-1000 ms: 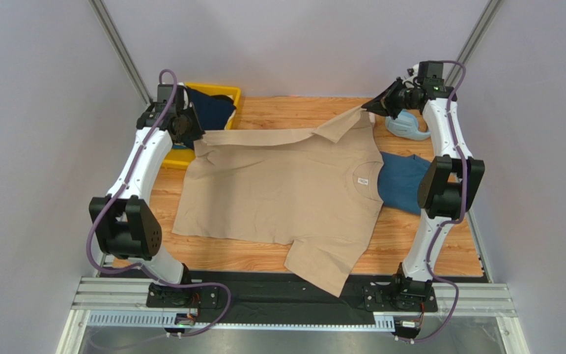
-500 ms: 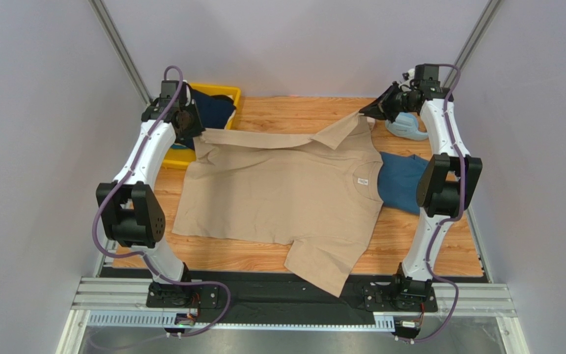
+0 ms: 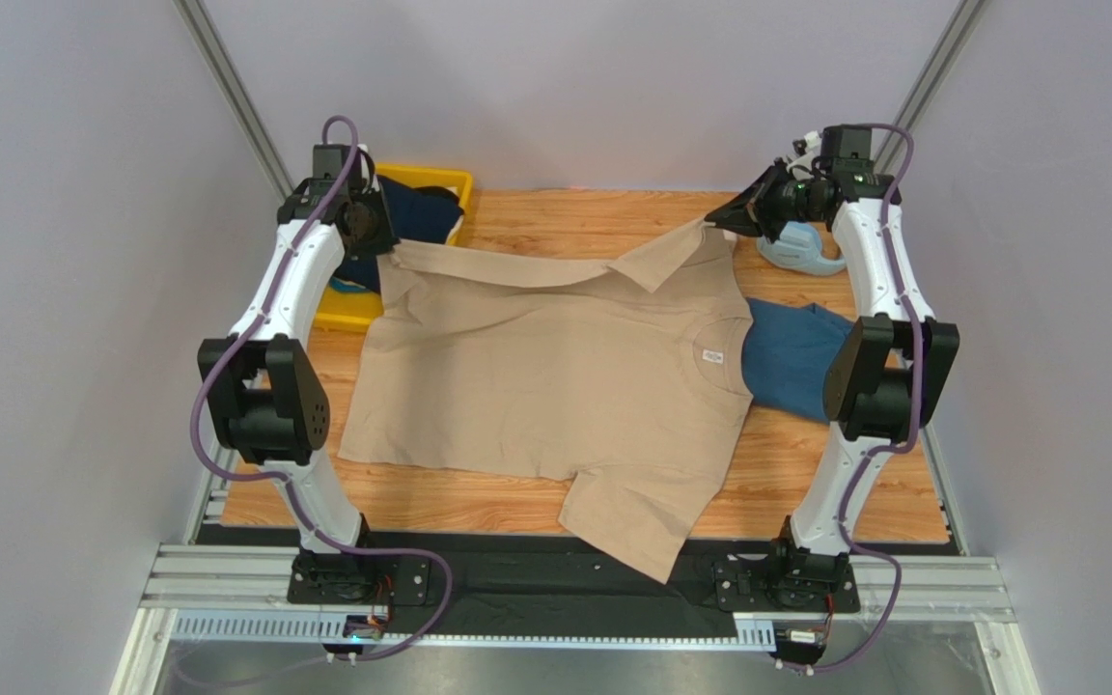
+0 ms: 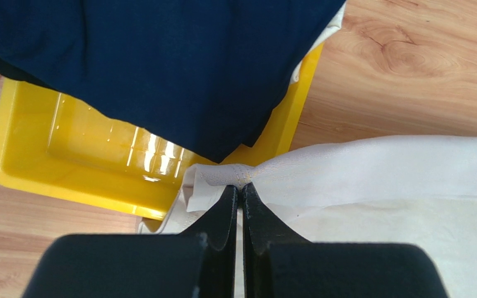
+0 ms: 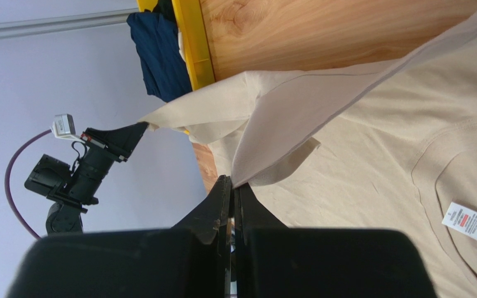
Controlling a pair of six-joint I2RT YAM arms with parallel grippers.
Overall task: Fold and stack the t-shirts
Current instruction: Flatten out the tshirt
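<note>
The large beige t-shirt [image 3: 548,377] lies spread over the table, neck label [image 3: 713,355] to the right, its far edge lifted between both grippers. My left gripper [image 3: 381,249] is shut on the shirt's far-left hem corner [image 4: 241,177], above the yellow bin. My right gripper [image 3: 722,220] is shut on the far-right sleeve edge [image 5: 247,177]. The teal-blue t-shirt [image 3: 794,355] lies partly under the beige one at the right. The dark navy t-shirt [image 3: 417,210] sits in the yellow bin; it also shows in the left wrist view [image 4: 154,62].
The yellow bin [image 3: 347,309] stands at the far left corner of the wooden table [image 3: 943,526]. A light-blue handheld steamer lies at the far right by my right arm. The beige shirt's near sleeve [image 3: 642,529] hangs over the table's front edge.
Both grippers have moved a little, carrying the beige shirt's far edge with them; the left one more so. The rest of the shirt has barely shifted.
</note>
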